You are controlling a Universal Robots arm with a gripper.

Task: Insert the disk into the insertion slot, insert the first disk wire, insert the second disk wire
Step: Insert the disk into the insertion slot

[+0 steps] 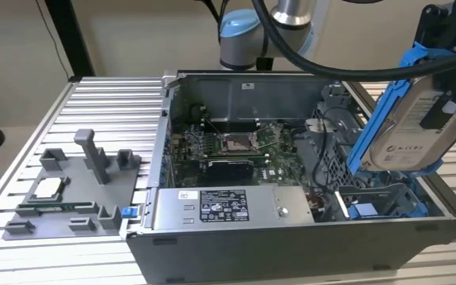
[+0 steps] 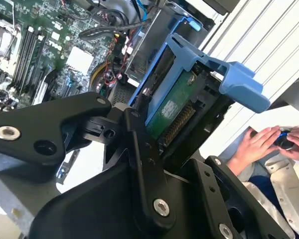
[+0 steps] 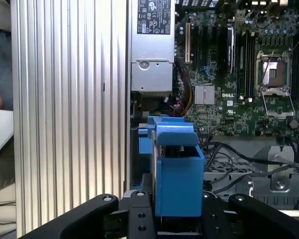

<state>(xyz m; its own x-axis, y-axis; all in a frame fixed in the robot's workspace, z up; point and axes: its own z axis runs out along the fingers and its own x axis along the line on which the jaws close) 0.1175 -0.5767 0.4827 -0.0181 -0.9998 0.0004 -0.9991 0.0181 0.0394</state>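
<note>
The black gripper (image 1: 443, 110) was clamped on the disk (image 1: 408, 133), a flat silver-grey hard drive in a bright blue plastic frame. It hung tilted at the exterior view's upper right, above the grey perforated-metal insertion slot (image 1: 374, 208), not yet entered. Judgement: a clean entry requires the frame squared to the slot walls.

In the exterior view the gripper (image 1: 443, 101) holding the disk (image 1: 410, 136) is cut off by the picture's edge, and the disk hides part of the case (image 1: 291, 246) behind it. In the second wrist view a person's hands (image 2: 259, 144) past the disk are cut by the edge, and the small dark thing (image 2: 286, 142) in them is too small to tell.
</note>
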